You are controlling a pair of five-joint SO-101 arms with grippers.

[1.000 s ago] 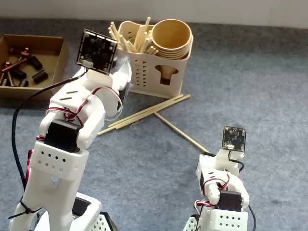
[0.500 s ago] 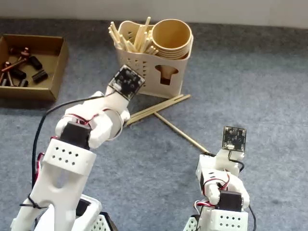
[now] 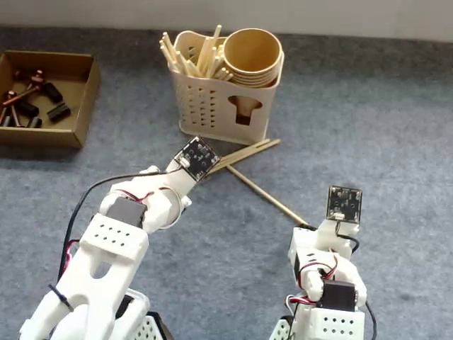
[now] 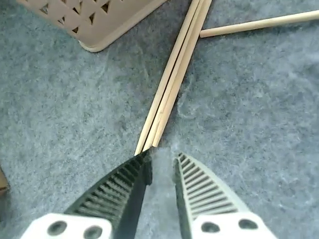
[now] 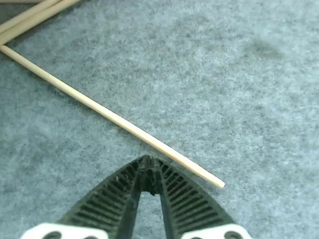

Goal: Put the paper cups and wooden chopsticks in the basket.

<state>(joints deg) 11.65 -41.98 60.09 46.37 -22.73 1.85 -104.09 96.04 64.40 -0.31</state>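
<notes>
left jaws apart at end of chopstick bundle | right jaws together beside single chopstick

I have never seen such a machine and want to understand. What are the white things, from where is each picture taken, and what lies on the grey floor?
The white things are two robot arms, a left arm and a right arm. The high picture looks down on both; the other two come from a camera on each wrist. The left hand is open at the end of a bundle of chopsticks on the carpet. The right hand is shut, empty, beside a single chopstick. Behind stands a basket with paper cups and more chopsticks; a cardboard box sits aside.
</notes>
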